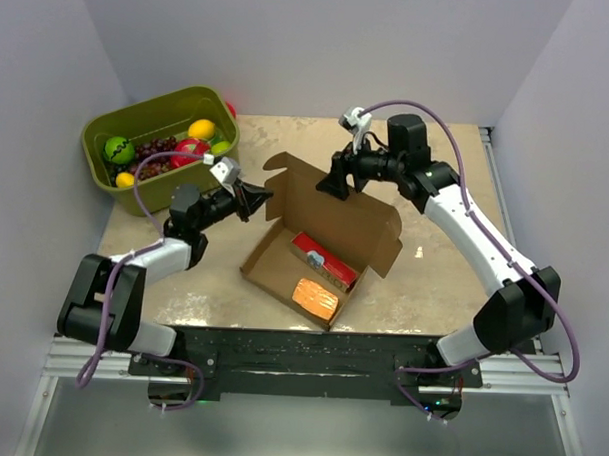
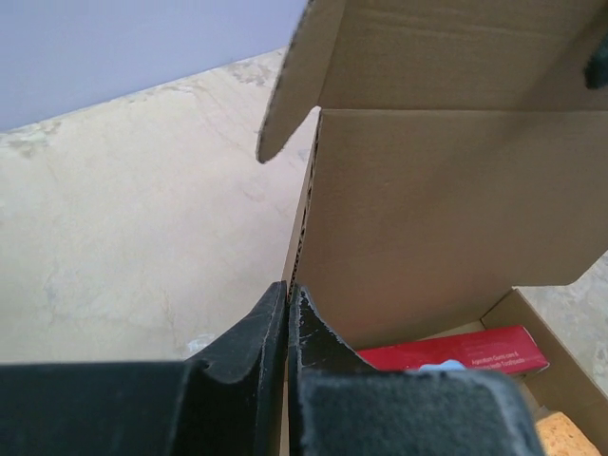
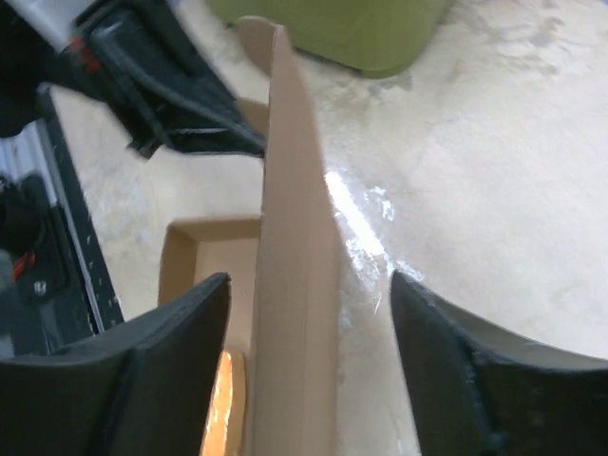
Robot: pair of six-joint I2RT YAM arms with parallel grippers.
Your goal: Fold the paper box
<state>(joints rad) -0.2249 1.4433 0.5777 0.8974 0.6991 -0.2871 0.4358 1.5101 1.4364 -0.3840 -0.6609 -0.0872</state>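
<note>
My left gripper was pinched shut on a wall edge of the paper box, just beside the green bin, lid upright. My right gripper straddled that lid's top edge, farther from the bin, jaws apart. Lid-closing step, I reckoned; next called for tipping it down.

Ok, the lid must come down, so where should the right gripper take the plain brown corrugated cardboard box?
Probably the top edge of the upright lid on the brown cardboard box, from above, one finger each side: it stands thin, edge up, and the open right gripper straddles it.
</note>
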